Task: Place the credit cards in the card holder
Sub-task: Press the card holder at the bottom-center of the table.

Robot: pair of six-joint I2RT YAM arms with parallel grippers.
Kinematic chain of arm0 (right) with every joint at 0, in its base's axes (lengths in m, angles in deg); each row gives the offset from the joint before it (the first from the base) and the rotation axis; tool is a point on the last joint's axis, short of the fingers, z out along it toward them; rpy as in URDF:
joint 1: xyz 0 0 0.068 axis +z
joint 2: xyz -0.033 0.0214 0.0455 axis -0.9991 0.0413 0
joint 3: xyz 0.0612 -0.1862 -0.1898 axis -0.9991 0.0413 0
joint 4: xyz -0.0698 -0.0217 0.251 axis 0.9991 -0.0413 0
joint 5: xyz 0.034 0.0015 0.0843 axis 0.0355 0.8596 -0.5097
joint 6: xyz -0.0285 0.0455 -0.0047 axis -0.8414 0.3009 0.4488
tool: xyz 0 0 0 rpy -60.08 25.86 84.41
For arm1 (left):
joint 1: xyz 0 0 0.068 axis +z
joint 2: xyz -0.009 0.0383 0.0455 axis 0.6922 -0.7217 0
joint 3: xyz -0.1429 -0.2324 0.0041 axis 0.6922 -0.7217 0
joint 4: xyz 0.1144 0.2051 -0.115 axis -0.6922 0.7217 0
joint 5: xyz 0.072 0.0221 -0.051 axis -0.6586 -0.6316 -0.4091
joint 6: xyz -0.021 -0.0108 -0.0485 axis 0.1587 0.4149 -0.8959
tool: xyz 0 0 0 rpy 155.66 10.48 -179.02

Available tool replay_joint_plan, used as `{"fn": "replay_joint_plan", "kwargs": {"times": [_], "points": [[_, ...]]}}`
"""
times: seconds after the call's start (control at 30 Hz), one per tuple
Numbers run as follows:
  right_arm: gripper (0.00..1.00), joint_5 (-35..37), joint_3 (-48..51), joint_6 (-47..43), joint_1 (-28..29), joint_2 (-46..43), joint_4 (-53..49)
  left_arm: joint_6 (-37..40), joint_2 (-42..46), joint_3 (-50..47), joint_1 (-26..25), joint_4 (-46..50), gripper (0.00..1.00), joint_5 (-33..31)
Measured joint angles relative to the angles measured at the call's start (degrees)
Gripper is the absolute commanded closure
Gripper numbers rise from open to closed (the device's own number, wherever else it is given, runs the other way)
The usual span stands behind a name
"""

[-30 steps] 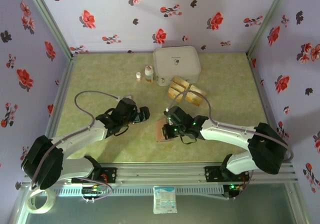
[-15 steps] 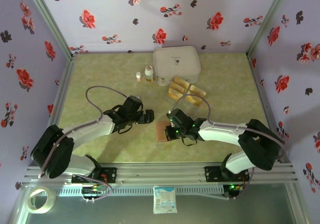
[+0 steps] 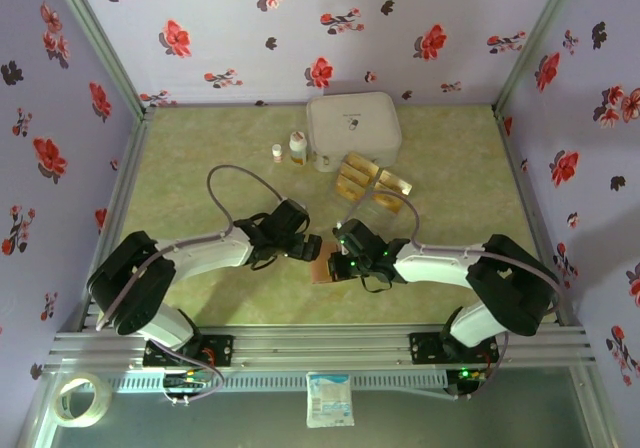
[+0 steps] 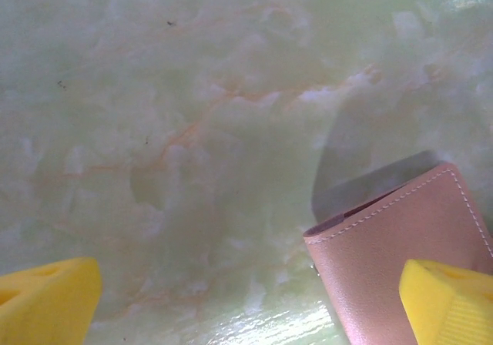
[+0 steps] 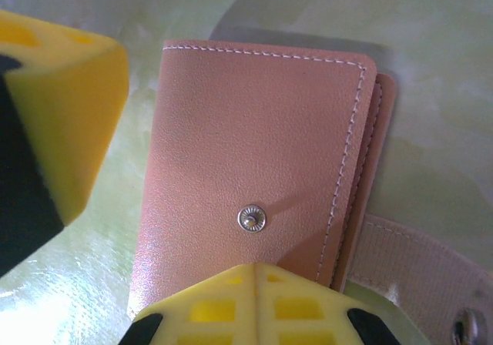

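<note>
Brown leather holder [image 3: 321, 268] is lying on the table [image 3: 200, 178] close to the arm bases, right between the two tools. It's folded shut and its long axis runs roughly near-to-far.

Right tool [image 3: 338, 258] comes at it from the right. In the wrist view that tool [image 5: 258, 299] has its fingers pressed together and sits on the holder's [image 5: 254, 152] near end, just below the snap stud [image 5: 252, 219]. I'd say it's pinning the thing down, not pinching it. The strap [image 5: 420, 260] is undone and flops out to the side, and the layered open edge faces that same side.

Left tool [image 3: 307, 249] comes in from the left, spread wide and holding nothing. In its own view, the tool [image 4: 246, 306] mostly has bare table in its gap. The holder [image 4: 385, 260] only pokes in at the right, with one corner under the right finger [image 4: 451, 299]. So the holder is off-centre, toward that finger. My guess is the left arm has to slide that way before it can catch an edge and open the flap.

Cards [image 3: 392, 182] are farther back and to the right, well apart from the holder and on the right arm's side. Behind them is the white case [image 3: 353, 128].
</note>
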Motion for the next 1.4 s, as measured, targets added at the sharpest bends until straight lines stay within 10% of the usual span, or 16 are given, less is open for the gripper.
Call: {"fn": "replay_joint_plan", "kwargs": {"times": [0.53,0.97,1.4], "points": [[1.0,-0.1,0.0,0.1,-0.1,0.3,0.4,1.2,-4.2,-0.9,-0.7,-4.2,0.0,-1.7],[0.53,3.0,-3.6,-1.2,-4.4,-14.5,-13.3,-0.6,-4.6,-4.1,-1.0,-9.0,0.0,-2.7],[0.67,8.4,-13.3,-5.5,-5.6,-6.9,-27.5,-0.8,-4.6,-4.4,-2.3,-9.9,0.0,-5.1]]}}
